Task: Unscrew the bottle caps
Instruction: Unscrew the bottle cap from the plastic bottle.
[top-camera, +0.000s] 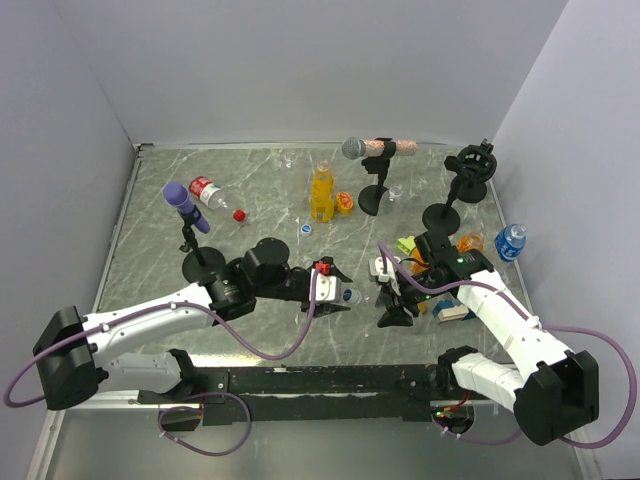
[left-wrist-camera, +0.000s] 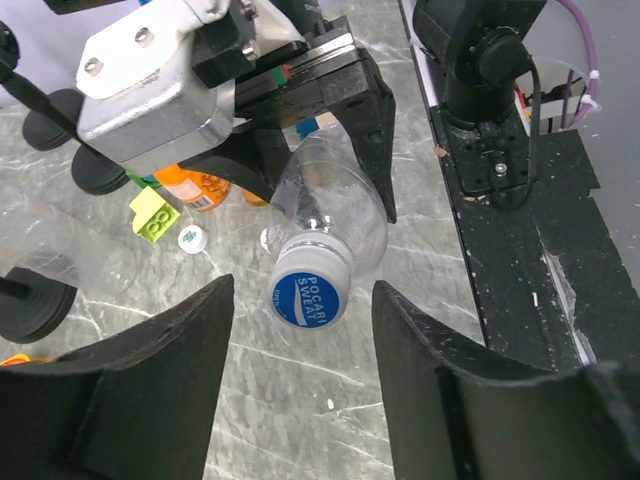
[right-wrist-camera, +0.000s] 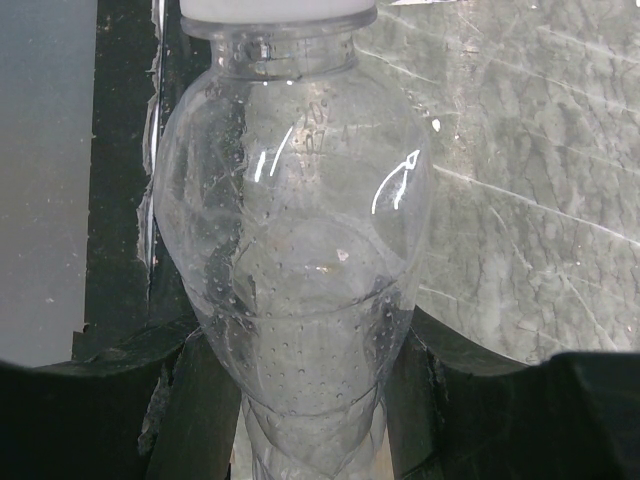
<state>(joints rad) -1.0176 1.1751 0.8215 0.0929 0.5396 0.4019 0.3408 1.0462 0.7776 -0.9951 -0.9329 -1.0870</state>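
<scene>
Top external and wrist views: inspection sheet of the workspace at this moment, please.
Surface: grey marbled table.
Job's things: clear bottle, blue cap on, held between the arms; juice bottle upright; red-labelled bottle lying down; blue-labelled bottle by the right wall; loose red cap.
Clutter: purple microphone, pink microphone, black stand, green brick.
Grippers: left gripper open, fingers either side of the blue cap, not touching; right gripper shut on the clear bottle.
Cables: purple cables loop along both arms.
Surroundings: pale walls on three sides.
</scene>
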